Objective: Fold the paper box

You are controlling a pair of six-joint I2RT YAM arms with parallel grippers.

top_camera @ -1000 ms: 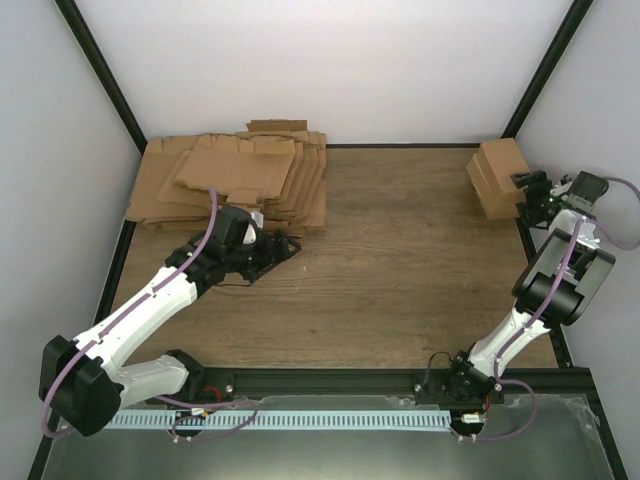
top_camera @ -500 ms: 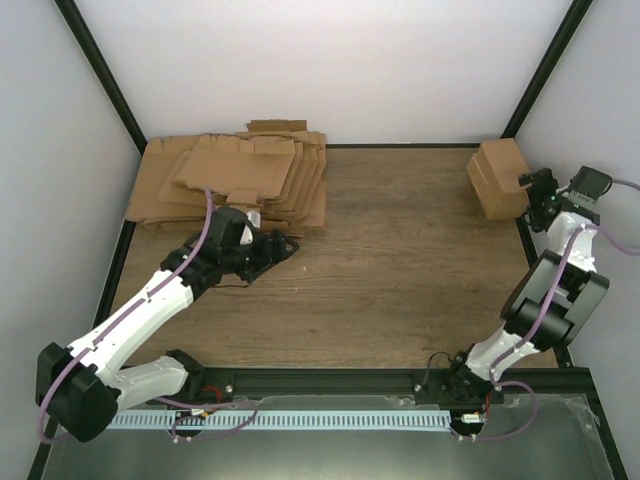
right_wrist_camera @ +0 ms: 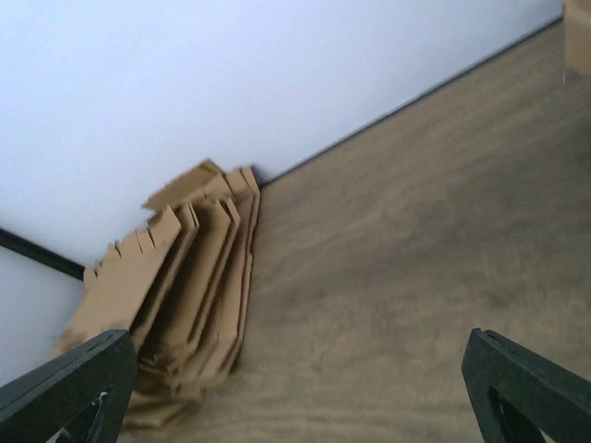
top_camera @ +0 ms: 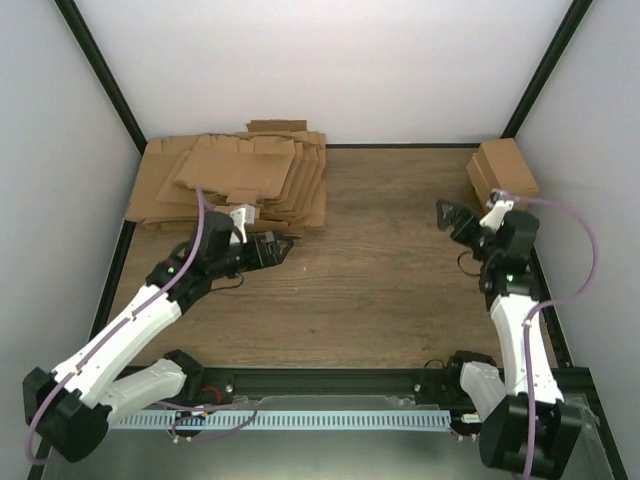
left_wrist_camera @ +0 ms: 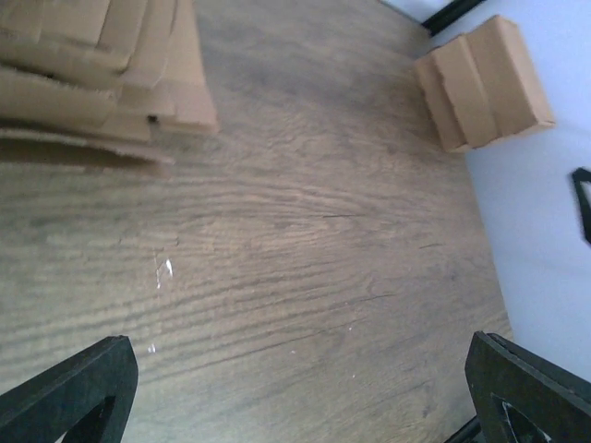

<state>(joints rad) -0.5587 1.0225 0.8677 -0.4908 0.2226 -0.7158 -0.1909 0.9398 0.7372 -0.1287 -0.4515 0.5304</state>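
Observation:
Two small folded brown cartons [top_camera: 498, 178] stand pressed together in the back right corner, also seen in the left wrist view [left_wrist_camera: 485, 78]. The paper box is one of them; I cannot tell which. My right gripper [top_camera: 452, 218] hovers open left of the cartons, apart from them, and in its wrist view [right_wrist_camera: 297, 360] the jaws frame bare wood and part of the pile. My left gripper [top_camera: 277, 244] is open just in front of the pile's near right corner, its jaws [left_wrist_camera: 300, 369] wide with nothing between them.
A thick pile of flat brown die-cut sheets [top_camera: 235, 180] fills the back left corner, also visible in the right wrist view [right_wrist_camera: 185, 277]. The wooden table [top_camera: 380, 280] is bounded by a black frame and white walls at the back and sides.
My right arm swung away from the cartons by the right wall toward the table's middle, its jaws opening wider. My left arm drew back slightly from the pile and opened a little more.

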